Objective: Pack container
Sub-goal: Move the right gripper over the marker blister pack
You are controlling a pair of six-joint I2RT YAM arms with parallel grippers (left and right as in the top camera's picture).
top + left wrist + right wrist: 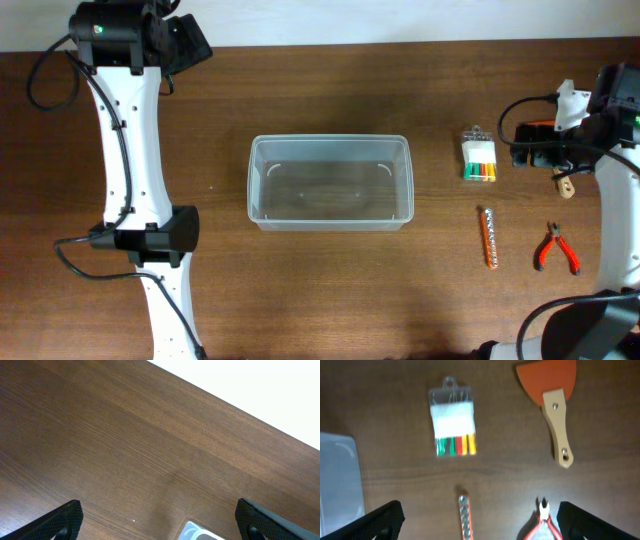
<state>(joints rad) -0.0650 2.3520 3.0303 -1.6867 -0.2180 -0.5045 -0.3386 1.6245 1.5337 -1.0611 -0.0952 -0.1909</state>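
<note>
Black fingers (pixel 382 519) of the right gripper (pixel 480 522) fill the lower corners of the right wrist view. They stand wide apart and hold nothing, so the gripper is open. Beyond them, on the brown wooden surface (pixel 330 300), lie four small things:

- **Packet:** a clear packet (pixel 453 422) with a white card and green, red, yellow and orange pieces, at upper centre.
- **Scraper:** a scraper (pixel 555 410) with an orange blade and a wooden handle, at upper right.
- **Strip:** a narrow orange strip (pixel 464 515) at the bottom edge, below the packet.
- **Pliers:** red-handled pliers (pixel 542 522) at lower right, their tips pointing up the frame.

In the left wrist view the left gripper (pixel 160 522) is open too, its fingers far apart over bare wood.

The container (pixel 330 140), a clear plastic tub, sits upright in the middle of the overhead view with nothing inside. One of its corners shows at the bottom edge of the left wrist view. Its right side shows at the left edge of the right wrist view.

In the overhead view the packet lies just right of the container. The strip and pliers lie lower right, well apart from it. The scraper is largely hidden under the right arm (pixel 620 200).
</note>
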